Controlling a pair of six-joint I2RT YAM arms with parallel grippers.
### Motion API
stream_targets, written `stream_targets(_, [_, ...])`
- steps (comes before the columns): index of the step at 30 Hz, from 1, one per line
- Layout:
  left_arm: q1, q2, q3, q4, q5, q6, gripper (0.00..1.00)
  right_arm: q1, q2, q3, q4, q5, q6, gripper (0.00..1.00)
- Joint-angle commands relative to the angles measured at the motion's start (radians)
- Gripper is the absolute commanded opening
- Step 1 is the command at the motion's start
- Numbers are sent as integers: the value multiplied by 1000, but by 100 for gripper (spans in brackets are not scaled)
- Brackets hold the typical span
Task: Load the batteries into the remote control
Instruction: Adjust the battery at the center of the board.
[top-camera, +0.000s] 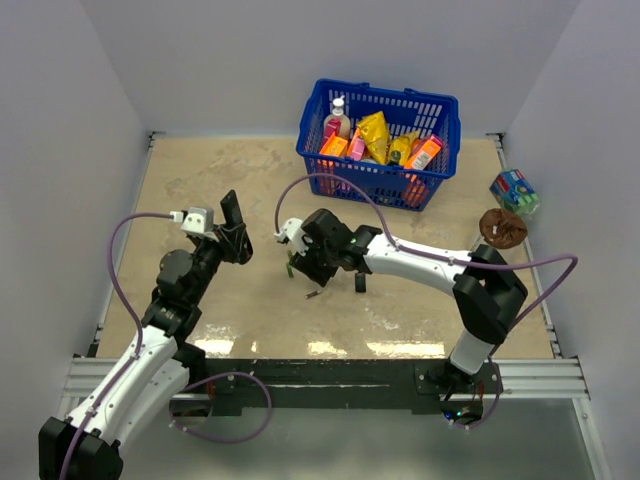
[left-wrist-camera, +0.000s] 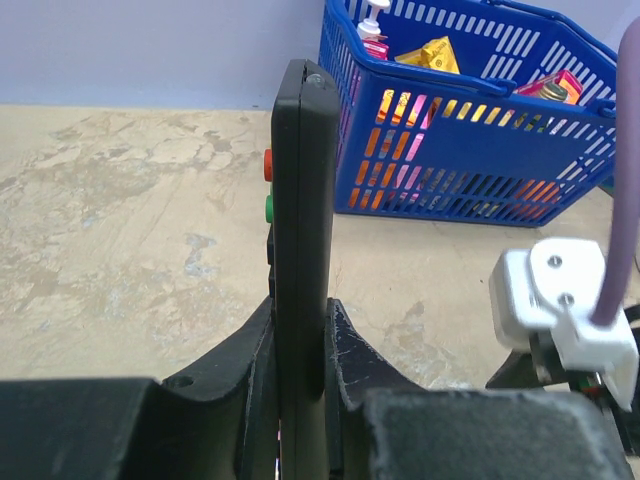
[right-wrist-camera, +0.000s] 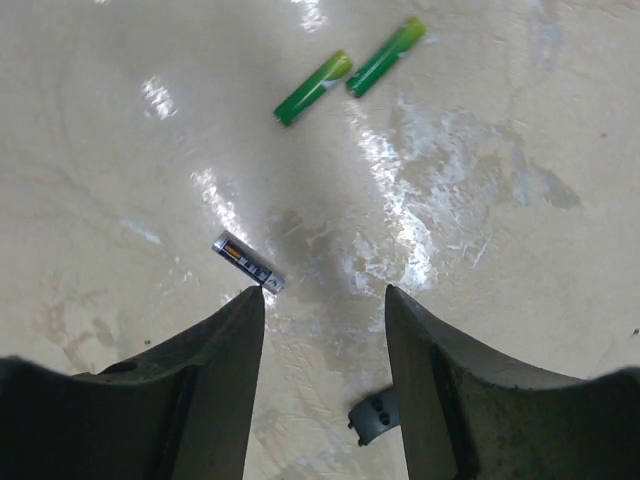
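Two green batteries (right-wrist-camera: 313, 87) lie on the table (right-wrist-camera: 500, 200), well ahead of the right fingers (right-wrist-camera: 220, 360), which stand apart and empty. Their long axes run diagonally to the gap. Meanwhile the left fingers (left-wrist-camera: 350, 350) are clamped on the upright remote (left-wrist-camera: 300, 220).

A beige, mottled table (top-camera: 200, 170) is enclosed by pale walls (top-camera: 60, 150). A blue basket (top-camera: 372, 176) is set at the far edge, right of centre. Inside it a white bottle (top-camera: 338, 118) is stood upright at the left end, a yellow packet (top-camera: 374, 135) is propped beside it, and orange boxes (top-camera: 425, 153) are packed around. Near the right wall a green-and-blue box (top-camera: 515, 190) is placed, with a brown disc (top-camera: 502, 228) just beside it. A small dark cylinder (right-wrist-camera: 248, 262) is laid flat on the glossy tabletop.
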Motion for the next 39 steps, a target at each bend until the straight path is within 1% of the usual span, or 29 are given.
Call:
stream_targets(1, [5, -16, 2, 61, -6, 18, 0, -1, -27, -3, -43, -169, -351, 55])
stream_targets(5, [4, -19, 3, 58, -12, 20, 0, 1, -8, 1, -116, -249, -504, 54])
stream_targets(7, [4, -19, 5, 56, -14, 21, 0, 1, 18, 12, -142, -275, -570, 56])
stream_targets(9, [5, -21, 5, 55, -17, 23, 0, 7, 36, 21, -193, -293, -609, 57])
stream_targets(12, [5, -19, 3, 53, -20, 24, 0, 27, 68, 23, -233, -309, -653, 61])
stream_targets(19, [5, -16, 5, 51, -21, 26, 0, 79, 58, -39, -251, -339, -664, 64])
stream_targets(26, [5, -13, 6, 50, -20, 26, 0, 154, 22, -105, -285, -400, -624, 65])
stream_targets(30, [5, -11, 6, 51, -20, 26, 0, 186, 13, -152, -274, -349, -559, 65])
stream_targets(32, [5, -10, 5, 50, -20, 24, 0, 191, 15, -187, -241, -325, -540, 61])
stream_targets(33, [5, -10, 6, 50, -21, 24, 0, 193, 21, -201, -231, -295, -526, 58])
stream_targets(34, [5, -8, 5, 50, -20, 24, 0, 194, 27, -206, -218, -281, -520, 51])
stream_targets(35, [5, -10, 6, 50, -20, 24, 0, 199, 31, -210, -207, -257, -513, 47])
stream_targets(39, [5, -10, 5, 48, -20, 23, 0, 219, 58, -226, -173, -174, -473, 40])
